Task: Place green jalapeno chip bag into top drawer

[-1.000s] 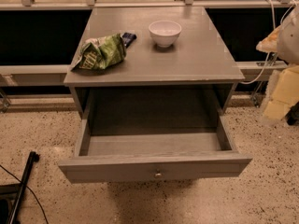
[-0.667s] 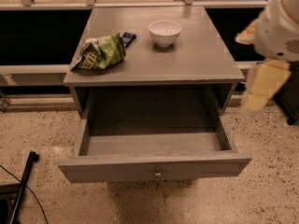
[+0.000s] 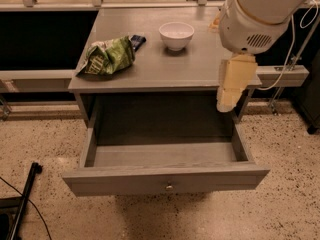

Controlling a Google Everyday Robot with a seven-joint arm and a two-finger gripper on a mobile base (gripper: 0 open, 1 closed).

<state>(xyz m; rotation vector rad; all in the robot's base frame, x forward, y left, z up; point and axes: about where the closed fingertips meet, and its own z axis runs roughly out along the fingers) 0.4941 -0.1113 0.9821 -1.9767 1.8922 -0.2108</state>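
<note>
The green jalapeno chip bag (image 3: 106, 57) lay crumpled on the left part of the desk (image 3: 200, 69), close to its near edge. A small dark packet (image 3: 137, 40) touched its far right corner, and a white bowl (image 3: 176, 35) stood apart from both, farther back toward the middle. Nothing gripped the bag; it rested there as the thing to be fetched. Under the desk top, the top drawer (image 3: 165, 178) stood pulled out toward the near side, its knob (image 3: 169, 187) facing front and its inside open from above. I judged that this gave a ready landing place just below and nearer than the bag. The claw (image 3: 227, 103) hung pointing down off the right near corner of the desk, beneath the bulky white arm (image 3: 252, 24). It was well apart from the bag and, in this view, crossed the desk's right front leg. It carried nothing; whether it stood wide or narrow I could not tell. Its place out at the right suggested the pick was not yet done. A leftward reach across the desk would be called for, kept to the near side of the bowl so as not to knock it.
</note>
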